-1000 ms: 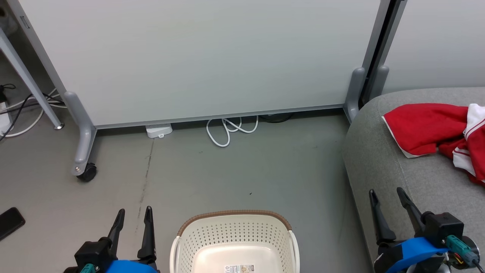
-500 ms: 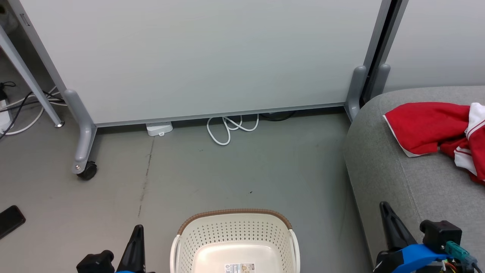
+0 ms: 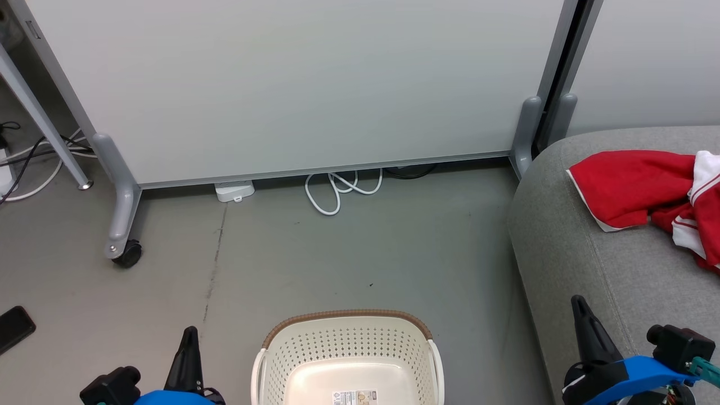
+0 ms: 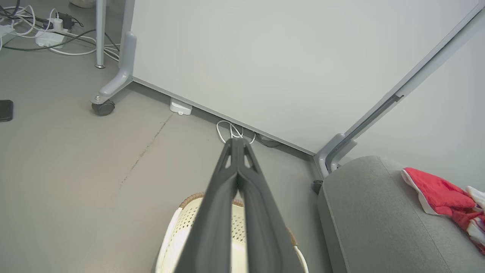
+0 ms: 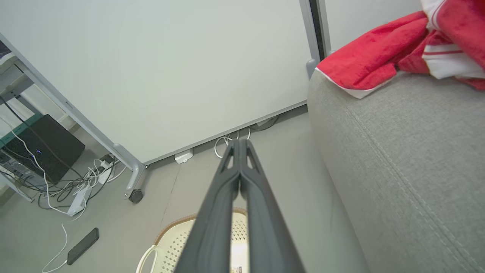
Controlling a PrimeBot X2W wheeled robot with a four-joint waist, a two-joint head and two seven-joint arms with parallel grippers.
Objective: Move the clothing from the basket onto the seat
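Grey concrete floor (image 3: pixel 337 253) spreads across the frame below a white wheeled partition (image 3: pixel 292 84) along the top. At right is the grey fabric seat (image 3: pixel 619 270), with the red clothing (image 3: pixel 635 185) lying on it at upper right. The basket (image 3: pixel 349 343) stands at bottom centre; its label (image 3: pixel 354 397) is too small to read. A white cable (image 3: pixel 337 194) coils under the partition. A black phone (image 3: pixel 16 329) lies at the left edge. The left gripper (image 3: pixel 189 333) and right gripper (image 3: pixel 578 304), in the bottom corners, have their fingers pressed together.

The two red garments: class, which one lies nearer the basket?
The plain red garment with thin white edging. It lies toward the end of the seat nearest the basket, while the striped red-and-white garment lies farther right.
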